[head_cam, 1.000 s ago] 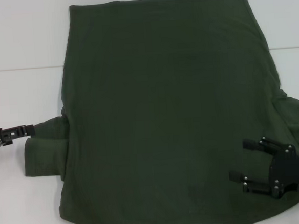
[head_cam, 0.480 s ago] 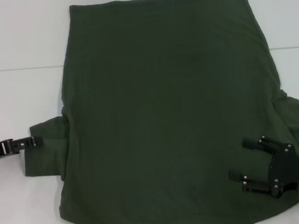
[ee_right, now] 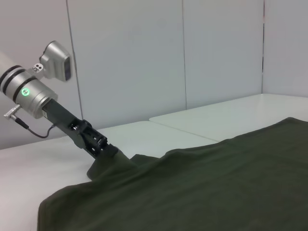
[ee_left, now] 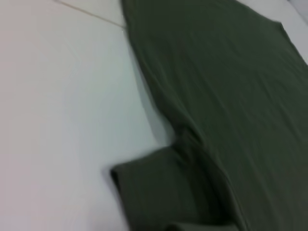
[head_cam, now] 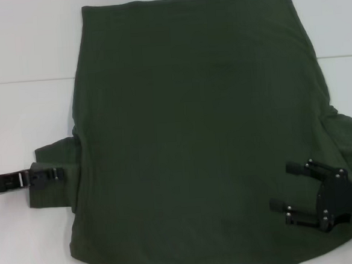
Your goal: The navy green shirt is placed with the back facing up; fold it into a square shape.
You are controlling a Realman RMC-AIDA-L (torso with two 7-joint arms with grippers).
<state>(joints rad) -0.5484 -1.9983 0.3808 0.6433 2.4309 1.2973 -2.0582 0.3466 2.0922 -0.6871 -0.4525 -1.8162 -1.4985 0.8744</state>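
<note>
Head view: navy green shirt (head_cam: 200,130) is lying flat, back up, on the white table (head_cam: 19,52), unfolded. Left gripper (head_cam: 53,174) is now sitting over the left sleeve (head_cam: 55,176), having pushed in from the table's left edge over the last second; whether its fingers are spread or pinching cannot be told. Right gripper (head_cam: 281,214) is hovering unmoved over the near right corner, fingers spread, empty.

Left wrist view: sleeve (ee_left: 159,192) is lying flat beside the body.

Right wrist view: left gripper (ee_right: 103,150) is meeting the sleeve. Judged: the first sleeve fold is starting.
</note>
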